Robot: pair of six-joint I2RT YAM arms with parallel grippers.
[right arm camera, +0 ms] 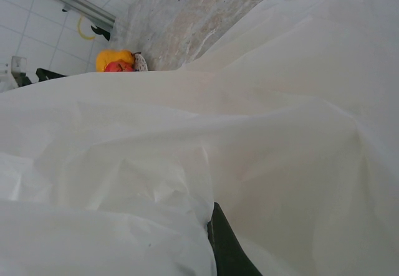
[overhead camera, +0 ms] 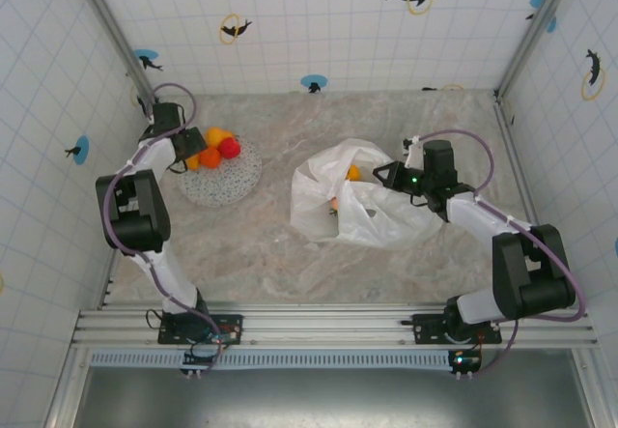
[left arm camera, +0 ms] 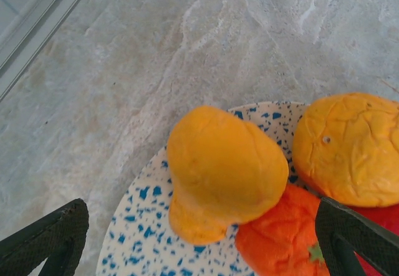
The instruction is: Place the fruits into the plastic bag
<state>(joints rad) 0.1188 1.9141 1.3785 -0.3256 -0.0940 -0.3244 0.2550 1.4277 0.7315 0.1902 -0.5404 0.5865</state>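
Observation:
Several fruits lie piled on the left part of a speckled plate point(overhead camera: 232, 185): a yellow one point(overhead camera: 218, 137), a red one point(overhead camera: 229, 147) and an orange one point(overhead camera: 210, 156). My left gripper point(overhead camera: 189, 148) hovers at that pile, open. In the left wrist view its fingers point(left arm camera: 55, 238) straddle a yellow-orange pear-shaped fruit point(left arm camera: 221, 170); an orange fruit point(left arm camera: 349, 148) and a deeper orange one point(left arm camera: 280, 242) lie beside it. The plastic bag point(overhead camera: 372, 214) sits mid-table with an orange fruit point(overhead camera: 353, 172) showing in its mouth. My right gripper point(overhead camera: 384, 178) is shut on the bag's rim; its finger point(right arm camera: 227, 248) is pressed into the film point(right arm camera: 249, 133).
The plate point(left arm camera: 140, 226) rests on the marble tabletop point(overhead camera: 261, 244), close to the left wall. Tiled walls and metal frame posts close in the left, back and right. Bare tabletop lies between plate and bag.

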